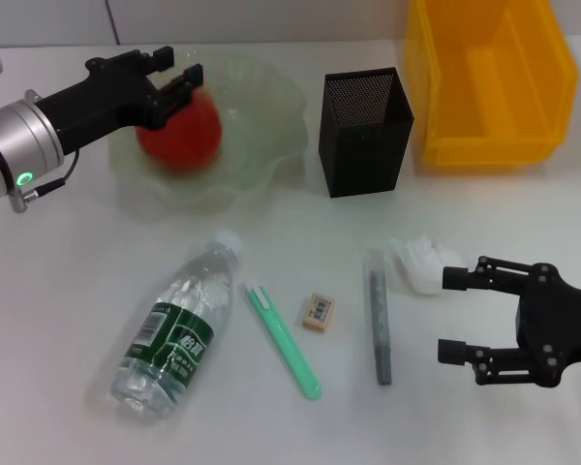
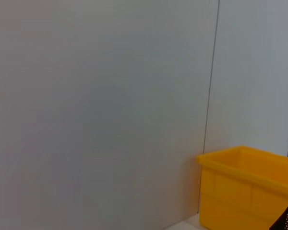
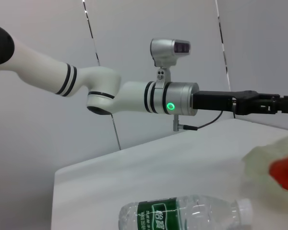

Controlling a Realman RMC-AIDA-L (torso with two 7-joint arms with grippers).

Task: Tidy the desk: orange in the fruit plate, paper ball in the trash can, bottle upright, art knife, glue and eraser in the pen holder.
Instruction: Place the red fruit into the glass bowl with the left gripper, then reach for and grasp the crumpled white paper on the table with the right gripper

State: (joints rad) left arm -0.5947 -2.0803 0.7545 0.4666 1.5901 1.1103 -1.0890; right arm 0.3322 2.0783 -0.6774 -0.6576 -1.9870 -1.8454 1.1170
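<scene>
- Trash can [image 1: 489,82]: yellow bin at the far right of your desk, open side up; the left wrist view shows one of its corners [image 2: 247,189] against a grey wall.
- Fruit plate [image 1: 261,136]: pale-green ruffled dish at the far left, just beside the pen holder. The orange [image 1: 184,136] sits inside it.
- Left gripper [image 1: 179,82]: the arm reaches in level from the left edge, held above the plate. Its black fingers [image 1: 189,87] stand apart over the top of the orange; you cannot tell whether they touch it. The right wrist view shows this arm stretched out horizontally, a green light on its wrist.
- Right gripper [image 1: 450,315]: above the desk at the near right, pointing left, both fingers [image 1: 460,279] spread wide and holding nothing. The upper fingertip is held well above the height of the paper ball.
- Bottle [image 1: 174,329]: lying on its side at the near left, cap toward the plate.
- Pen holder [image 1: 365,131]: black mesh cup, upright, between plate and bin.
- Green art knife [image 1: 286,339]: flat on the desk, right of the bottle.
- Grey glue stick [image 1: 380,325]: lying flat, near the paper ball.
- Paper ball [image 1: 418,263]: white wad on the desk, right of the stick's far end.
- Eraser [image 1: 318,312]: beige block between knife and stick, touching neither.
</scene>
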